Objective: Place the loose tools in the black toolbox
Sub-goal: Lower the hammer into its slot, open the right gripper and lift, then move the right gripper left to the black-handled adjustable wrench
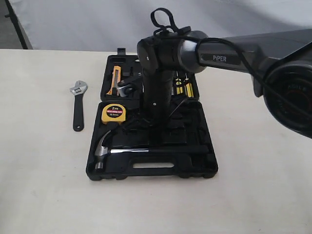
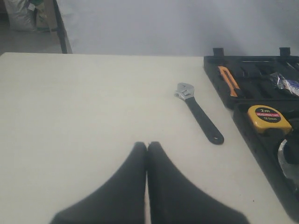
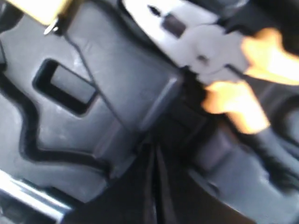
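Left gripper [image 2: 147, 145], pressed together, hanging over counter [image 2: 70, 116]; I am seeing right gripper [image 3: 154, 158] pressed together over toolbox [image 1: 195, 171]; hammer [image 1: 104, 148] lying inside, wrench [image 1: 78, 109] outside.

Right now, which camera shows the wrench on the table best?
The left wrist view: the wrench lies whole, close and unblocked. The exterior view also shows it whole, but smaller. The right wrist view misses it entirely.

I see a cream table [image 1: 44, 185] under soft, even light, a pale backdrop [image 1: 73, 24] behind it, and a dark post [image 1: 17, 27] far left.
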